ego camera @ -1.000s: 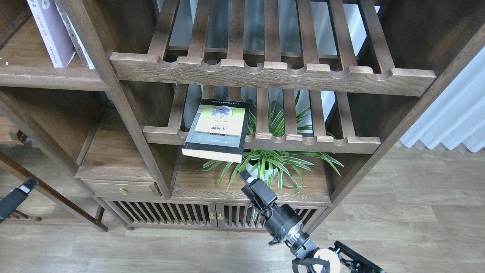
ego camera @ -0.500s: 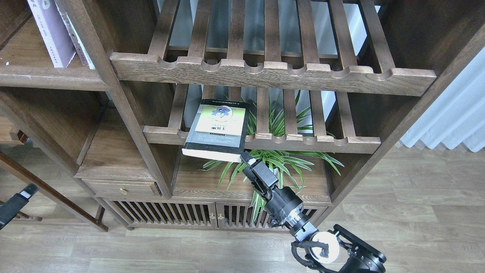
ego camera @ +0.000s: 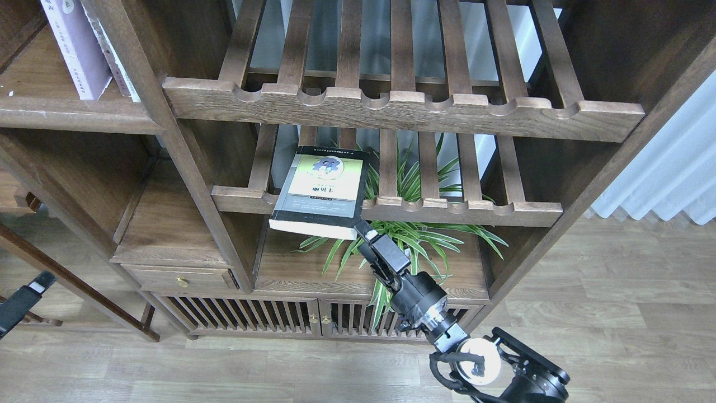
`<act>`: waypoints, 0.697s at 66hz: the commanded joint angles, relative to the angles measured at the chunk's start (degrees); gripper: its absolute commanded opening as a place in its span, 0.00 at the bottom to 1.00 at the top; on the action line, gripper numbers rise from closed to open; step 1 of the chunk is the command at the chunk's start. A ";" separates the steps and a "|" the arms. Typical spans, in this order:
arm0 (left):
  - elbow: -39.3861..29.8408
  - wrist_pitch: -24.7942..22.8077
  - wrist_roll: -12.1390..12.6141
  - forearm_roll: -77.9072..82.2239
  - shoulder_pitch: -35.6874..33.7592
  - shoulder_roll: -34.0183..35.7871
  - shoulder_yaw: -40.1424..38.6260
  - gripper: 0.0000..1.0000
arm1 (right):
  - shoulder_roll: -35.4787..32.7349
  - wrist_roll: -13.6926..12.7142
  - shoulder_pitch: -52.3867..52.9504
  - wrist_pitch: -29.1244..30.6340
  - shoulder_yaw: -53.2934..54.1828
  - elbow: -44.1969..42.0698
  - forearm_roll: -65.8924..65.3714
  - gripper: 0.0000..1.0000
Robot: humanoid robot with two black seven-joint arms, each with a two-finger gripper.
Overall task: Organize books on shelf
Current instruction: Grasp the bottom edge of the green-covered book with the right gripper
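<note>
The black-grey book with a yellow-green panel (ego camera: pixel 321 190) lies flat on the lower slatted rack (ego camera: pixel 458 211), its front edge overhanging the rail. My right gripper (ego camera: pixel 363 227) reaches up from below, its tip at the book's front right corner; its fingers cannot be told apart. The pale lavender-white book (ego camera: pixel 75 50) stands on the solid dark-brown shelf (ego camera: pixel 72 115) at the top left, with another pale book (ego camera: pixel 114 67) leaning beside it. The red book is out of view. My left gripper (ego camera: pixel 28 294) hangs low at the left edge, small and dark.
An upper slatted rack (ego camera: pixel 403 109) juts out above the book. A potted spider plant (ego camera: pixel 414 238) stands on the board below, right behind my right gripper. A drawer (ego camera: pixel 179 278) and slatted cabinet doors (ego camera: pixel 251 319) are lower down. A curtain (ego camera: pixel 665 173) hangs at right.
My right gripper has risen from in front of the plant to the book's front right corner. The book has not moved. The left arm sank slightly.
</note>
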 commanded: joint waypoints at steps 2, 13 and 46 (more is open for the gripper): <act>0.01 -0.01 0.00 0.00 0.00 0.13 -0.06 0.99 | 0.00 0.16 0.57 -0.98 -0.25 -0.19 0.60 1.00; 0.01 -0.01 0.09 0.00 0.00 0.05 0.03 0.99 | 0.00 0.60 2.24 -1.07 -0.16 -0.10 2.36 1.00; 0.19 -0.01 0.00 0.00 -0.09 0.22 -0.14 0.99 | 0.00 0.51 4.53 -6.34 0.28 0.25 6.49 0.75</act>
